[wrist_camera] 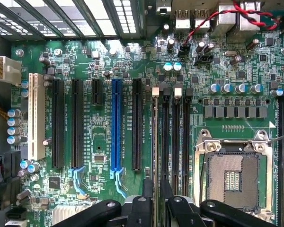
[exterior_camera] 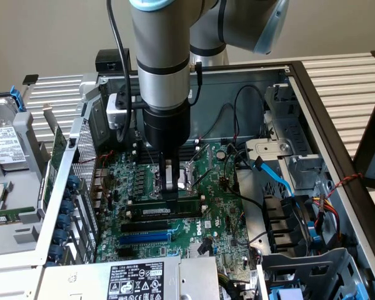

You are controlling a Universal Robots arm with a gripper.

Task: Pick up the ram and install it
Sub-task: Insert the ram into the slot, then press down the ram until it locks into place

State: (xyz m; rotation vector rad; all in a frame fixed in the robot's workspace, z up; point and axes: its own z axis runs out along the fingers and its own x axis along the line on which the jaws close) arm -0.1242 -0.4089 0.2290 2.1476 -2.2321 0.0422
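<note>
**Exterior view**
- Gripper [exterior_camera: 169, 187]: hangs straight down from the arm into the open case, fingertips at the top edge of the ram.
- Ram [exterior_camera: 185, 206]: stands on edge in a long slot mid-board, between the CPU socket [exterior_camera: 189, 170] and the blue slot [exterior_camera: 147, 237]. Whether both ends are fully down cannot be told.
- Motherboard [exterior_camera: 222, 219]: carries all the above.
- Blue cable [exterior_camera: 272, 175]: drapes off the board's edge at the exterior view's right, well apart from the gripper.

**Wrist view**
- Gripper [wrist_camera: 155, 187]: jaws slightly parted, one finger on each side of the ram, with no clamp on it.
- Ram [wrist_camera: 155, 137]: seen edge-on, in the slot nearest the expansion slots.
- Empty black memory slots [wrist_camera: 175, 137]: just beside the ram, towards the CPU socket [wrist_camera: 232, 177].
- Blue slot [wrist_camera: 116, 127]: on the ram's other side, with a black slot between them.
- Red and black wires [wrist_camera: 217, 19]: at the board's far edge, clear of the work.

**Risks (judged)**
- One end of the stick may sit unlatched if pressed unevenly.
- A finger pad dragging on the stick could lift or tilt it.
- The neighbouring slot's wall crowds one finger, so a sideways drift could strike it or its clip.
</note>
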